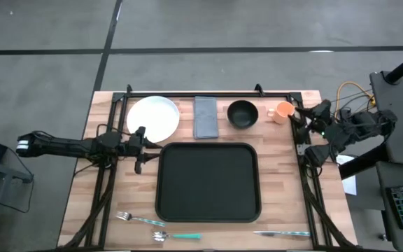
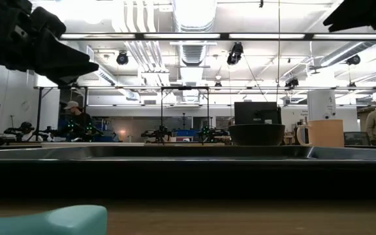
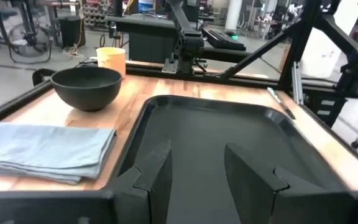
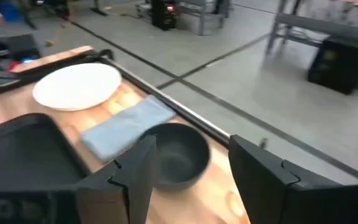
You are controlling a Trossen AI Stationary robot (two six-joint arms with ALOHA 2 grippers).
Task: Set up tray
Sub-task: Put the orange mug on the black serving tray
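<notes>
At the table's centre lies the large flat black tray (image 1: 208, 182), empty, with a round white plate (image 1: 153, 117), grey folded napkin (image 1: 205, 117) and black bowl (image 1: 243, 113) along the far edge. Left gripper (image 1: 140, 148), fingers parted, hovers just left of the tray. Right gripper (image 1: 306, 119), also parted, is moving high above the table near the orange mug (image 1: 283, 110).

The large black tray (image 1: 208, 182) lies flat and empty at the table's middle.
</notes>
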